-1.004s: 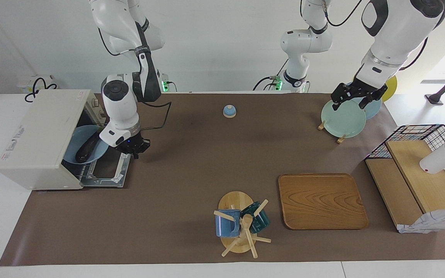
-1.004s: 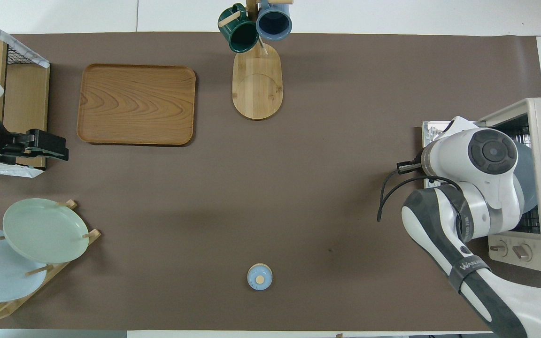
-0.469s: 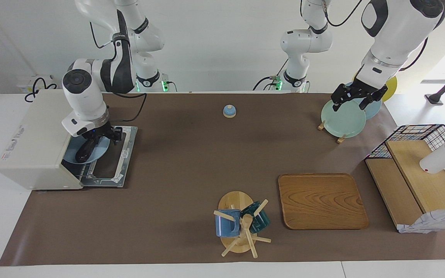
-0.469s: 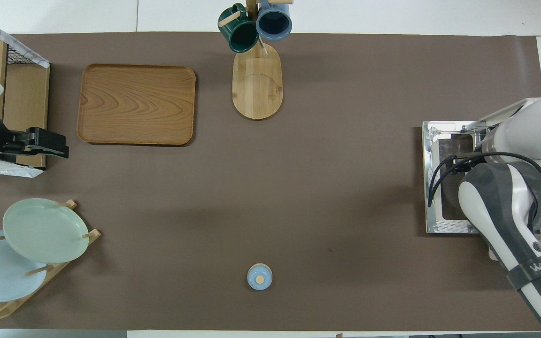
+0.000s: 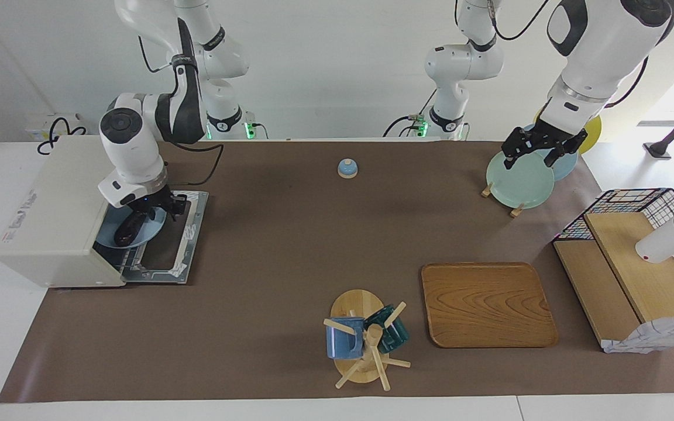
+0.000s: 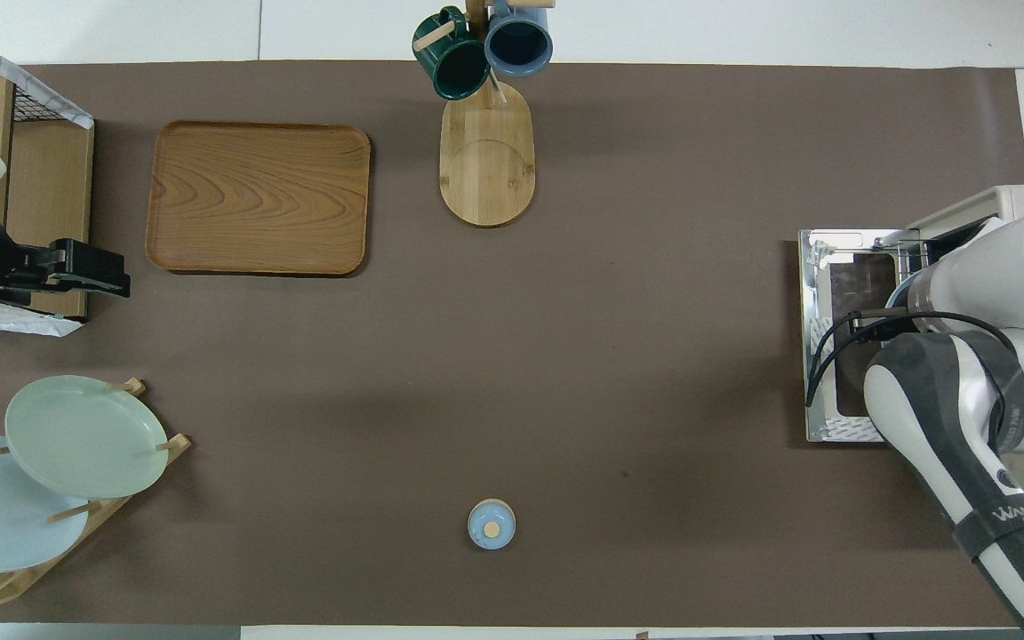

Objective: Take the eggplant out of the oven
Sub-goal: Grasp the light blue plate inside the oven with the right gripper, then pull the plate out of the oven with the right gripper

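Eggplant (image 5: 128, 228) – at oven (image 5: 50, 216) mouth.

A robot lab dressed as a kitchen. Two white arms (image 5: 138, 140) bolted at the top edge, cables along a bare wall. Brown mat (image 5: 290, 245), toaster oven (image 5: 50, 216) mid-left, plates (image 5: 518, 181) upper right.

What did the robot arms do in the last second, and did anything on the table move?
The right gripper swung from the open door's edge in over the eggplant, which lies on a blue plate in the oven. A grip can't be confirmed. Eggplant and plate stayed put. The left gripper waited near the plate rack.
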Available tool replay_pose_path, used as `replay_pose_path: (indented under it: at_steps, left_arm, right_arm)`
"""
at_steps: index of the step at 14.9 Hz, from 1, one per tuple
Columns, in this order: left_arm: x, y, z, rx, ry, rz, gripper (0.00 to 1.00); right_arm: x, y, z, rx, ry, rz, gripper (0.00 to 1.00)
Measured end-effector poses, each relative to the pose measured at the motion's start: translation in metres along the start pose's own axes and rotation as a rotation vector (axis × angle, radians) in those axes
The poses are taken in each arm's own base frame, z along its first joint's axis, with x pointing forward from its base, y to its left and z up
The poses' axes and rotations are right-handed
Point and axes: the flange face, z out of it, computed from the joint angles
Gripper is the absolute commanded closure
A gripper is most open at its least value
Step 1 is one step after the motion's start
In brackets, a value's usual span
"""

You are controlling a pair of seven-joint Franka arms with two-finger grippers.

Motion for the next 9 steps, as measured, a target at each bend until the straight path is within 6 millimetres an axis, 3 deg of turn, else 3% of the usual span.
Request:
replay_pose_path:
  at_steps: [3,7,9]
  left_arm:
    - [0.0,0.0,0.0,0.0,0.001,0.0,0.0]
    - [0.0,0.0,0.0,0.0,0.003,0.0,0.0]
    - [0.0,0.0,0.0,0.0,0.003,0.0,0.0]
  right_arm:
    - [-0.004,0.0,0.009,0.002,-0.003,0.001,1.0]
    - [-0.006,-0.001,0.002,-0.005,0.008,-0.019,1.0]
    - [-0.006,-0.015,-0.005,-0.009,0.009,-0.053,1.0]
